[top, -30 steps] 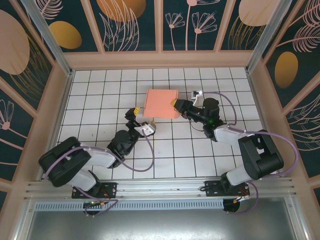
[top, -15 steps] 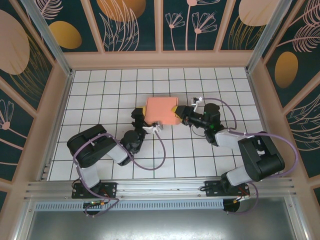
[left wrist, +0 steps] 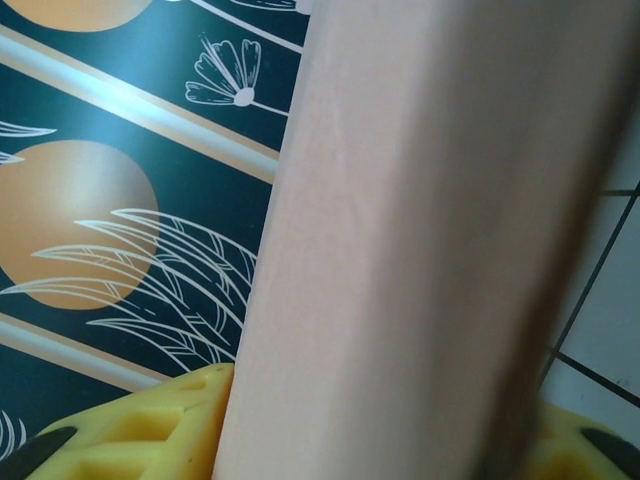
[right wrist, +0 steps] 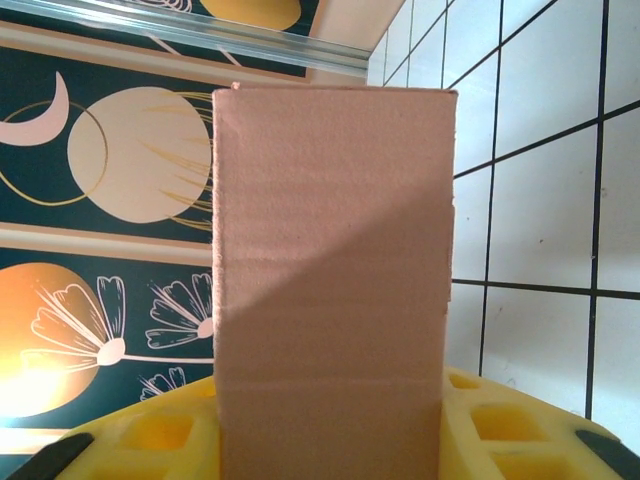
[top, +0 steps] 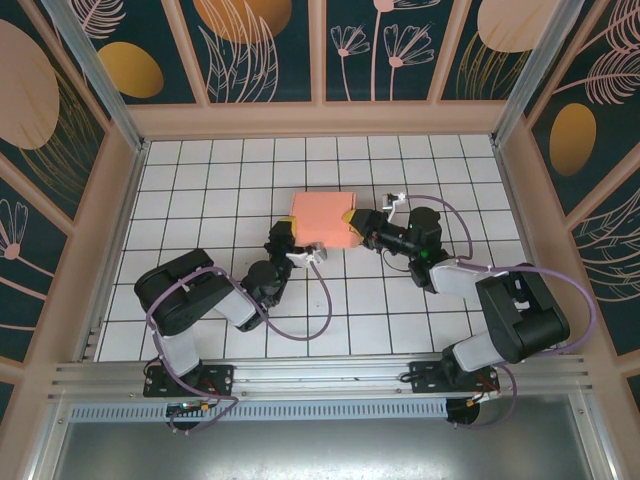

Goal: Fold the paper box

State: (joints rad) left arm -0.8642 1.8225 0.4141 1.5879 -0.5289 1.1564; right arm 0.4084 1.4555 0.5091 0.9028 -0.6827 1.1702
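Pads first: in my left wrist view the yellow pads [left wrist: 130,435] sit against both faces of the salmon card, so I judge my left claw [top: 291,243] closed on the paper box [top: 322,213] at its near-left corner. My right claw [top: 354,222] grips the same box on its right edge, and the card fills the gap between its pads [right wrist: 500,420]. The box therefore lies between my two claws, both arms equally close. Its slightly longer side runs left to right. It is held above the middle of the white-tiled worktop [top: 200,200], well apart from every edge. Beyond are dark teal walls with flower patterns.
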